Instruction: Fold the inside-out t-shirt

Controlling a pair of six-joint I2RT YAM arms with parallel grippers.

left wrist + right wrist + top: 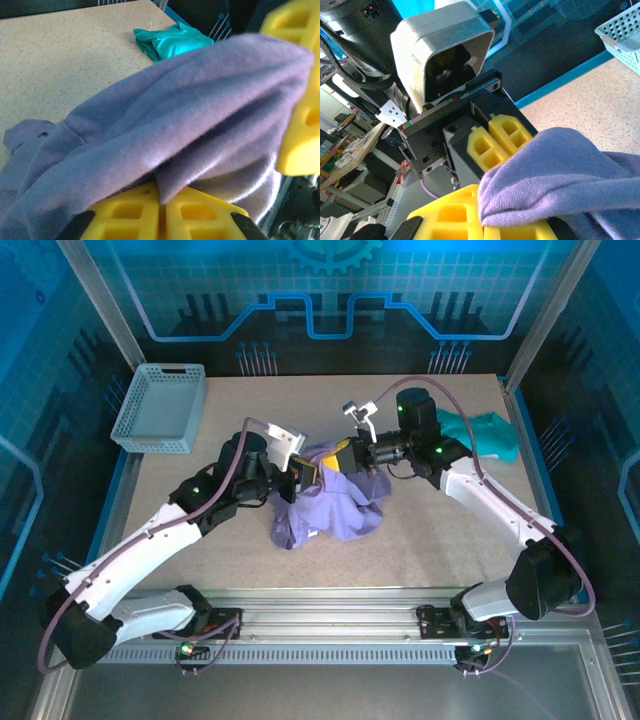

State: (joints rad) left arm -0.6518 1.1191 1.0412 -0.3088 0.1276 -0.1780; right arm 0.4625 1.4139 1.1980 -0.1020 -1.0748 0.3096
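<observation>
Right of the light-blue basket (160,408), nearer the arms: the inside-out t-shirt (330,508) is lying bunched on the table (430,540), its upper part being held up off the surface.
Left gripper (306,473): it is pinching a fold of the lavender cloth — the yellow fingers (200,215) are pressing together with fabric emerging from between them.
Right gripper (352,454): it is clenching the same raised fold from the side away from the basket, jaws closed on cloth, just beside the left one.
Teal garment (487,432): it is lying crumpled farther from the basket than the shirt — well apart from it, touching neither gripper.
</observation>
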